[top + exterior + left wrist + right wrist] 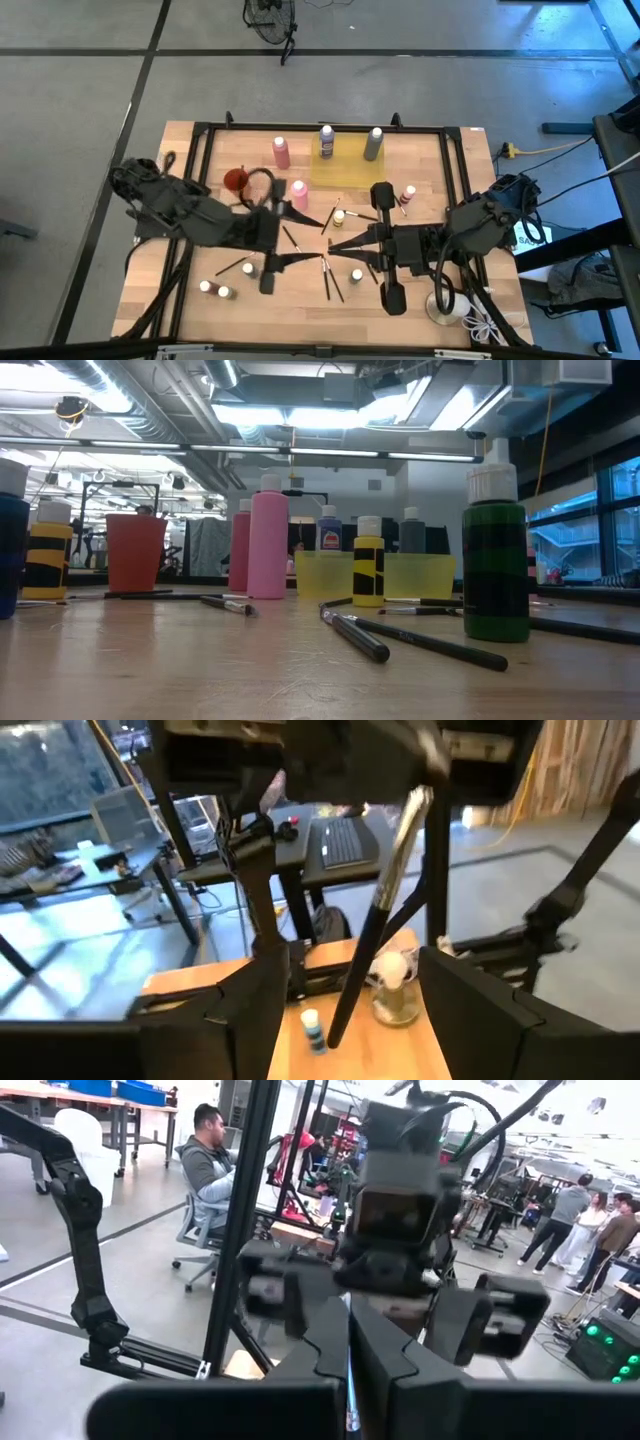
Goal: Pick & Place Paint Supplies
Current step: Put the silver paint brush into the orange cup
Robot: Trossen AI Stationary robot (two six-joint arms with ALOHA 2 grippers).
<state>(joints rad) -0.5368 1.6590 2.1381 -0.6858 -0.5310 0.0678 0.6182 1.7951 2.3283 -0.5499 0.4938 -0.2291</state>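
1. The wooden table (190, 290) carries a dark frame and both arms, which meet near its middle in the high view.
2. The left gripper (318, 260) reaches toward 3 o'clock; in the left wrist view its fingers (250, 1010) stand apart, with a dark-handled paintbrush (375, 915) upright between them. I cannot tell whether they touch it.
3. The right gripper (335, 245) points toward 9 o'clock, tips just beside the left one, its fingers (385, 1360) pressed together. The paintbrush's upper end is hidden where they show in the left wrist view, so I cannot tell whether they pinch it.
4. A yellow tray (345, 165) lies at the table's 12 o'clock edge, with a purple bottle (326, 141) and a grey bottle (373, 144) at its far side.
5. A pink bottle (281, 152) stands at 9 o'clock of the tray, a red cup (235, 180) farther toward 8 o'clock.
6. Loose brushes (331, 282) lie at 6 o'clock of the grippers.
7. Small bottles (213, 289) sit toward the table's 7 o'clock corner.
8. A clear dish (447, 305) with a white ball sits at the 5 o'clock corner.
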